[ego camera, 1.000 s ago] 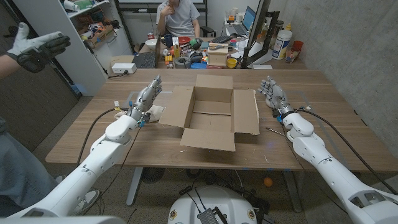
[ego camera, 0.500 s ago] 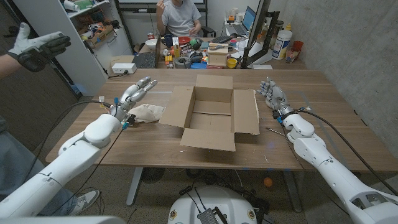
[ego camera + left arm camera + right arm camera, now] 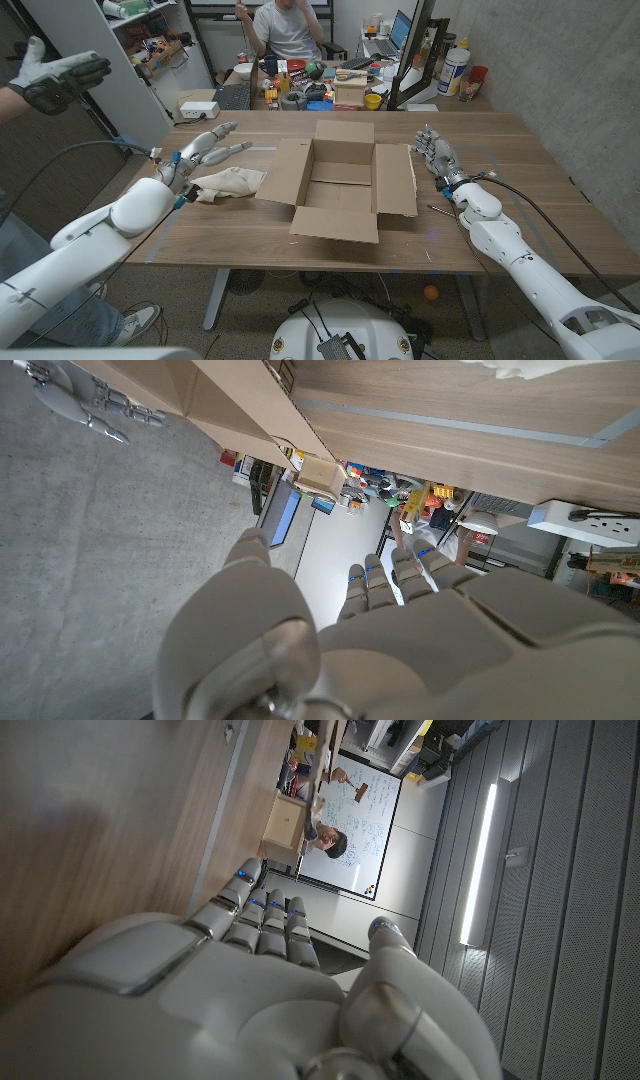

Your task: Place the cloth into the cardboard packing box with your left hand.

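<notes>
A crumpled cream cloth [image 3: 228, 183] lies on the wooden table just left of the open cardboard packing box [image 3: 342, 189], whose flaps are spread out. My left hand [image 3: 203, 152] hovers above and to the left of the cloth, fingers spread and holding nothing. In the left wrist view a corner of the cloth [image 3: 528, 368] and the box wall [image 3: 230, 410] show beyond my left hand [image 3: 400, 630]. My right hand [image 3: 438, 154] stands to the right of the box, fingers together and extended, holding nothing. The right wrist view shows the palm of that hand [image 3: 250, 980].
A person's gloved hand [image 3: 58, 77] reaches in at the far left. Another person sits behind the table at a cluttered desk [image 3: 310, 85]. A white shelf unit [image 3: 120, 60] stands at the back left. Bare table [image 3: 480, 130] lies right of the box.
My left arm has pulled back to the left and away from the cloth, which now lies uncovered on the table. The right arm has not moved.
</notes>
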`<state>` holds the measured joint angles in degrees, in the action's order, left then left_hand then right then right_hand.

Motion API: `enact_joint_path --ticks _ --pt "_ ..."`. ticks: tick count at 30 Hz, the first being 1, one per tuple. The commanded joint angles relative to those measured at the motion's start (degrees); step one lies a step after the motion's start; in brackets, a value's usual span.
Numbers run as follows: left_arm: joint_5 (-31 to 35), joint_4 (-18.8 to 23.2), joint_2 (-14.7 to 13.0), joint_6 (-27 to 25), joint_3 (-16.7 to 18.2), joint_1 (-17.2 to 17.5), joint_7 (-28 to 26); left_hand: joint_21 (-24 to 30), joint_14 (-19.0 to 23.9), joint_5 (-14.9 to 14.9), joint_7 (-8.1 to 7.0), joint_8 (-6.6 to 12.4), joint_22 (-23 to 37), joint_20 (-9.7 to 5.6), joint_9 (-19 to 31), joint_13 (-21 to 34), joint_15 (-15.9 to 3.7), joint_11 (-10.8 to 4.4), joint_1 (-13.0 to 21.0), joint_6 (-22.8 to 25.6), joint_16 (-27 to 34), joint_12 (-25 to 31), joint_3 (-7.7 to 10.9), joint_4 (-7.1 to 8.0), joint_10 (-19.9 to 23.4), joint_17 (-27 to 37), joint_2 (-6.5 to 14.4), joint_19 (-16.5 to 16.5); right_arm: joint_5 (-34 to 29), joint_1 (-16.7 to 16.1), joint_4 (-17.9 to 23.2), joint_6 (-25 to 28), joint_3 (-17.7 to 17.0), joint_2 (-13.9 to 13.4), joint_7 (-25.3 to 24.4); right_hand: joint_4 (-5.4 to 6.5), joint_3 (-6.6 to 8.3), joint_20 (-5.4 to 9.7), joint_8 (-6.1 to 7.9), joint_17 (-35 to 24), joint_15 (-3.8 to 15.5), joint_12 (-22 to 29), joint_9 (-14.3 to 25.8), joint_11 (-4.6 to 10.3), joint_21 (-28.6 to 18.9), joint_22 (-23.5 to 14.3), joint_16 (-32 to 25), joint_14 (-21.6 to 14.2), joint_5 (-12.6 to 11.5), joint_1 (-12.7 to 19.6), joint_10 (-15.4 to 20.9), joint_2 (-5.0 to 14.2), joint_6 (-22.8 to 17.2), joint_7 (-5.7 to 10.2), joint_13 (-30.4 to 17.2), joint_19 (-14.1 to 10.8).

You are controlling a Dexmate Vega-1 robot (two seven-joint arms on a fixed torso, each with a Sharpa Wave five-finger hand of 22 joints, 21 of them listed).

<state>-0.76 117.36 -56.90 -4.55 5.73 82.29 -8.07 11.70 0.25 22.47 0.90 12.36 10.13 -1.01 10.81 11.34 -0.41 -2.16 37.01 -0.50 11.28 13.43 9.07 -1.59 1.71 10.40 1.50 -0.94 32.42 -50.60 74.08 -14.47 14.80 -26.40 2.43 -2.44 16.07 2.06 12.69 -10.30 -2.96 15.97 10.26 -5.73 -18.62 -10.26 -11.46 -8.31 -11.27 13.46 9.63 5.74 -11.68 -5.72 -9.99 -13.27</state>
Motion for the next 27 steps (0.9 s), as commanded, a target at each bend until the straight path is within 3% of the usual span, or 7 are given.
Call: enact_joint_path --ticks 1,7,19,27 --pt "7.0 0.6 -2.7 3.7 6.9 5.7 7.0 0.5 0.5 0.3 0.09 0.40 0.1 -0.10 0.2 0.3 0.11 -0.33 0.8 0.5 0.5 0.2 0.00 -0.45 0.5 0.2 -0.1 0.7 -1.7 -2.2 4.9 1.6 0.3 -0.5 -4.2 0.02 0.11 -0.08 -0.08 -0.3 0.06 -0.3 0.3 -0.11 0.1 -0.2 0.1 -0.6 -0.1 0.0 0.6 0.16 -0.2 0.06 -0.3 -0.5" --pt "11.7 -0.4 -3.5 8.5 10.6 7.9 11.0 0.5 0.8 0.2 -0.03 0.38 0.1 -0.10 0.2 0.3 -0.03 -0.58 1.2 0.6 0.5 0.2 0.04 -0.70 0.5 0.2 -0.2 0.9 -3.0 -4.0 8.9 2.8 0.6 -0.8 -7.8 0.02 0.08 -0.12 -0.14 -0.3 0.04 -0.4 0.3 -0.02 0.2 -0.2 0.1 -0.7 -0.1 0.0 0.7 0.14 -0.3 0.12 -0.3 -0.6" --pt "20.3 -4.1 -0.8 19.4 18.2 10.2 16.7 1.1 3.4 0.4 -0.64 0.88 0.1 -0.40 0.3 0.4 -1.04 -1.78 3.6 2.7 0.9 0.9 0.52 -2.13 3.2 0.3 -0.1 3.3 -5.1 -7.6 15.4 5.6 1.3 -1.1 -13.8 0.05 0.02 -0.19 -0.23 -0.3 0.00 -0.5 0.3 0.00 0.3 -0.2 0.1 -0.8 -0.1 -0.1 1.0 0.12 -0.5 0.24 -0.3 -0.8" --pt "32.0 -4.3 1.3 19.1 21.5 10.7 18.5 1.5 5.1 0.2 -1.72 1.02 0.0 3.76 0.3 0.6 -2.21 -2.94 9.6 4.0 0.7 0.7 2.79 -5.37 4.9 0.2 1.1 6.6 -5.7 -8.4 16.9 6.9 2.0 -1.1 -15.5 0.04 0.00 -0.23 -0.31 -0.3 -0.04 -0.5 0.3 0.06 0.4 -0.2 0.1 -1.1 -0.1 -0.1 1.2 0.10 -0.6 0.38 -0.3 -0.9"
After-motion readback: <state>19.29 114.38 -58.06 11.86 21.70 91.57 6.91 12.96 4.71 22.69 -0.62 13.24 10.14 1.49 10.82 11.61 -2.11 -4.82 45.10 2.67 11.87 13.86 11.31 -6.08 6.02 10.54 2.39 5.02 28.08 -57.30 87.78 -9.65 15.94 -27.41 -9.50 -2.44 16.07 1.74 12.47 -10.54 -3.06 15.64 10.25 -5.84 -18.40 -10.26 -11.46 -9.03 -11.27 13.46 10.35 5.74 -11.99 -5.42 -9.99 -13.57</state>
